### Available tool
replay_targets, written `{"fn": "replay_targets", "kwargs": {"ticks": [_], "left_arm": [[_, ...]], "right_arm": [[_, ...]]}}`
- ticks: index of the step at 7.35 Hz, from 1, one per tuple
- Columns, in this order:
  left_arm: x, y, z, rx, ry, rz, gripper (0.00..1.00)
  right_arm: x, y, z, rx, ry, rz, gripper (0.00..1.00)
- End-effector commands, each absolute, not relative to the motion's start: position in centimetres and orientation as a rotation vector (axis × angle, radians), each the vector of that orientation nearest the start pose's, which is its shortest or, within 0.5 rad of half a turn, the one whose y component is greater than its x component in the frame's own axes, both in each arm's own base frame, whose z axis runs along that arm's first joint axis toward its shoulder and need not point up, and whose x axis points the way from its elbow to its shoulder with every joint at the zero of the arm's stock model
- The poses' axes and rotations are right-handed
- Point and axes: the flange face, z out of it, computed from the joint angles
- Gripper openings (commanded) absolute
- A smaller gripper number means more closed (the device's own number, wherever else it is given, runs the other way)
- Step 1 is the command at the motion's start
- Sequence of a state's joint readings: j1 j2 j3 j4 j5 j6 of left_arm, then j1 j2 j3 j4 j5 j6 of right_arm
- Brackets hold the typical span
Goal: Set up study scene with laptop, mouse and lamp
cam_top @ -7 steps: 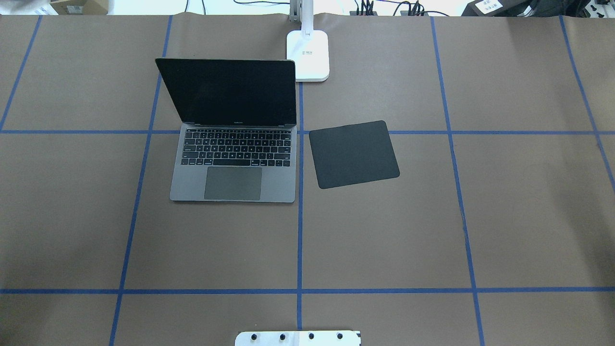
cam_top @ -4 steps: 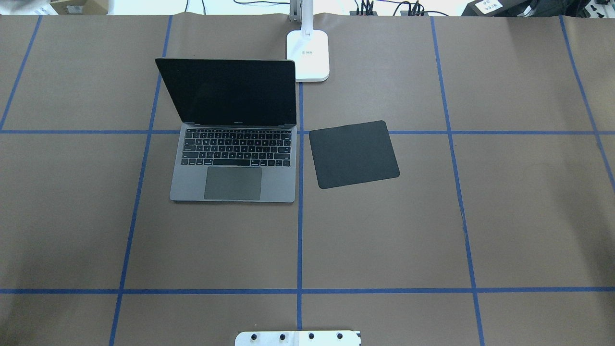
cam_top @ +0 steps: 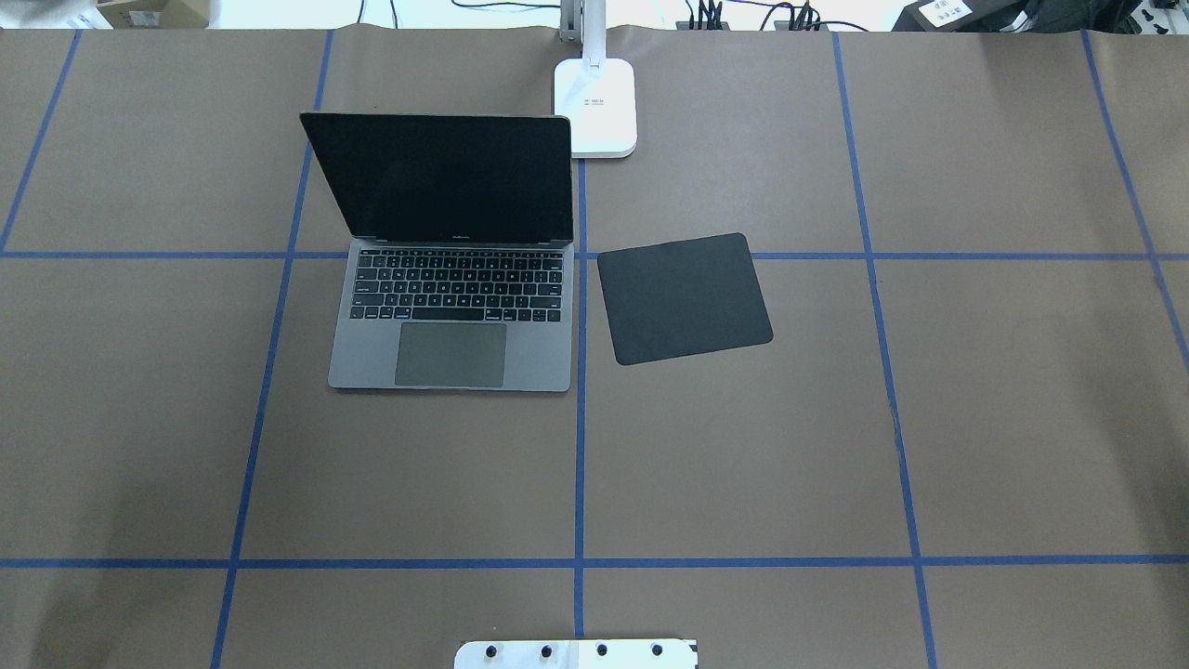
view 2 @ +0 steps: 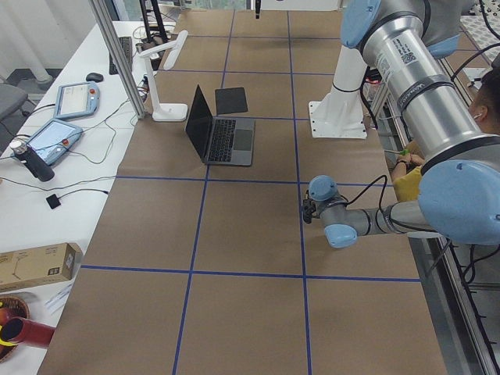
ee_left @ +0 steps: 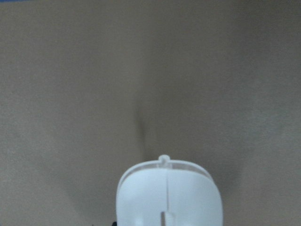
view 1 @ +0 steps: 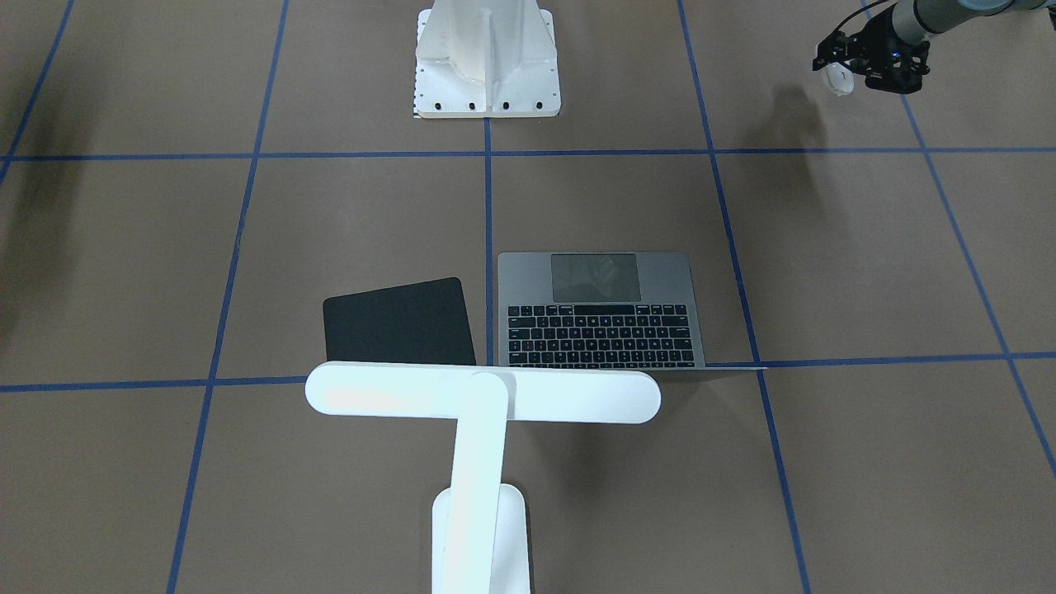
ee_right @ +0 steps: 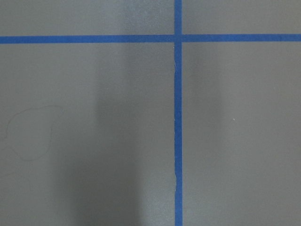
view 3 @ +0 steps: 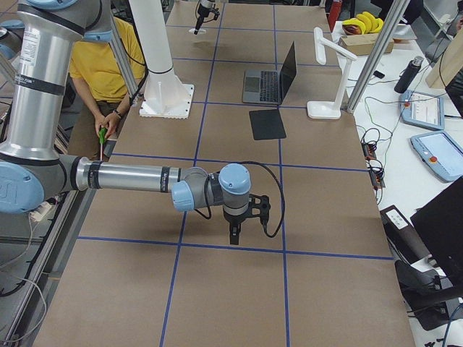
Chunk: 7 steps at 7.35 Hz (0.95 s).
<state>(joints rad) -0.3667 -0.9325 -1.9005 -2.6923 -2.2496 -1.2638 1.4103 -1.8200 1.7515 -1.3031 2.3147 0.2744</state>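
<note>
The laptop (cam_top: 450,358) lies open left of the table's middle, its screen dark; it also shows in the front-facing view (view 1: 602,330). The white T-shaped lamp (view 1: 483,394) stands behind it, its base (cam_top: 595,102) at the far edge. My left gripper (view 1: 858,70) is shut on the white mouse (view 1: 840,77) and holds it above the table, far off to the laptop's left and nearer the robot. The mouse fills the bottom of the left wrist view (ee_left: 168,197). My right gripper (view 3: 233,233) hangs low over bare table, far from these things; it is open.
A flat black square pad (cam_top: 685,297) lies just right of the laptop. The white bolted pedestal (view 1: 487,58) stands at the near middle edge. Blue tape lines cross the brown table. An operator in yellow (view 3: 108,65) sits beside the robot. Tablets and cables lie beyond the far edge.
</note>
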Motion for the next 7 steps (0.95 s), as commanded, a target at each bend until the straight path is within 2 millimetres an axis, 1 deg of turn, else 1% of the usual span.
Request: {"fn": "replay_targets", "kwargs": {"ticks": [1,2,3,4,5,6,7], "left_arm": [[24.4,-18.6,54.3,-0.329,0.936,0.167,0.27],[26.8,-20.8,52.0,-0.311,0.945,0.143,0.27],[28.6,-22.3,49.7,-0.298,0.949,0.128,0.26],[30.6,-24.6,46.4,-0.279,0.957,0.103,0.25],[33.6,-27.1,42.8,-0.274,0.947,0.084,0.25],[36.4,-29.5,38.4,-0.272,0.937,0.067,0.25],[39.0,-31.4,34.4,-0.256,0.919,0.05,0.25]], "right_arm": [[0.8,-39.5,66.5,0.027,-0.755,0.002,1.0],[1.6,-38.7,67.0,0.035,-0.753,-0.019,1.0],[2.3,-38.1,67.5,0.039,-0.752,-0.032,1.0],[2.7,-38.0,67.4,0.044,-0.759,-0.026,1.0],[3.5,-38.1,67.2,0.047,-0.765,-0.005,1.0],[4.9,-38.0,66.7,0.031,-0.765,0.028,1.0],[5.6,-38.2,66.4,0.015,-0.765,0.0,1.0]]}}
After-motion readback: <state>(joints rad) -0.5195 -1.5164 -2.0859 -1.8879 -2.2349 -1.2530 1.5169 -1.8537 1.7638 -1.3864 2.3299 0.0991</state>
